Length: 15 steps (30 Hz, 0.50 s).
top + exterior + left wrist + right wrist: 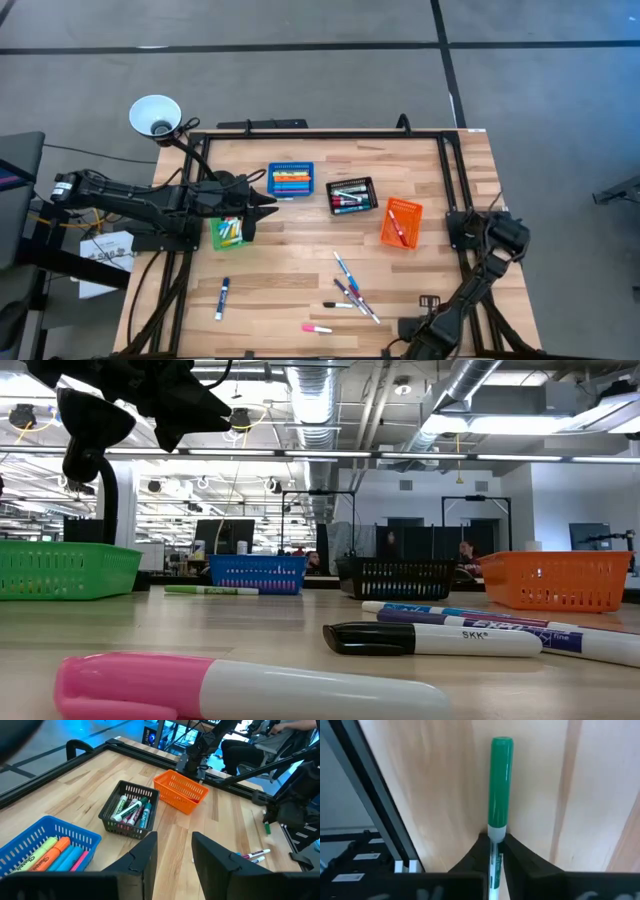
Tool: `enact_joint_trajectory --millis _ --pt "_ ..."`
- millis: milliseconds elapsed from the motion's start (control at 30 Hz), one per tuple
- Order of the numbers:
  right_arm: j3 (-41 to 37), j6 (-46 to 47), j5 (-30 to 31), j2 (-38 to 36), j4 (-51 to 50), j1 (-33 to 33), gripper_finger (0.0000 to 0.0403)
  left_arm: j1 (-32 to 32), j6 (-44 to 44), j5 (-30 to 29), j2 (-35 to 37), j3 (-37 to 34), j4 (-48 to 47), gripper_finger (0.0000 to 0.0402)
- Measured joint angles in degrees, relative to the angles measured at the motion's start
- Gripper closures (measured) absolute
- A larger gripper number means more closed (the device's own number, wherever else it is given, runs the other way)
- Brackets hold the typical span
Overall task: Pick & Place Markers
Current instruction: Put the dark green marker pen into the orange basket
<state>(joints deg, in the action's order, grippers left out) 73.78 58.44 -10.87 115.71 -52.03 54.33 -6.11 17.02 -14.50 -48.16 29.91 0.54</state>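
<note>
Right claw (495,851): at the front edge of the bench (300,290), right of the middle, beside the black frame rail; fingers clamped on a green-capped marker (500,785), pinching the white barrel just below the cap.
Held marker, look: bright green glossy cap, white barrel with small print; cap end points away from the wrist, over bare wood.
Left claw (172,852): hangs above the green bin (228,233) at the left of the bench; fingers apart, nothing between them.
Loose markers (352,290): a small cluster lies flat on the front middle of the bench, some touching or crossing; white barrels, caps in blue, purple, black.
Pink-capped marker (317,327): alone near the front edge, close to the low camera.
Blue-capped marker (221,298): alone at front left, well apart from the cluster.
Sorted markers: some already lie in the blue bin (291,181), black bin (352,196), orange bin (401,223) and the green one.
Handling, judged: light, stiff plastic sticks; smooth round barrels likely to roll or slip if pinched off-centre.
Where to take hold, judged: across the barrel near mid-length, fingers square to its axis; grip by the cap risks pulling it loose.
Risk, judged: crossed markers in the cluster may drag a neighbour along.
Progress, judged: partway; several markers not yet binned.
</note>
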Motion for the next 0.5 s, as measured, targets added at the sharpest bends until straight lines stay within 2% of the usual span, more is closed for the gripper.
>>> enact_joint_trajectory --millis 167,300,500 --pt "0.56 -0.44 1.0 -1.17 -0.75 -3.99 0.0362 0.01 -0.07 -0.01 0.0 0.0 -0.02 0.0284" --pt "1.87 -1.46 9.39 -4.4 -4.12 -8.08 0.0352 0.0 -0.12 -0.01 0.0 0.0 -0.02 0.0284" --pt "2.16 0.03 21.29 -12.17 -16.43 -14.07 0.0384 0.01 -0.22 -0.01 0.0 0.0 -0.02 0.0284"
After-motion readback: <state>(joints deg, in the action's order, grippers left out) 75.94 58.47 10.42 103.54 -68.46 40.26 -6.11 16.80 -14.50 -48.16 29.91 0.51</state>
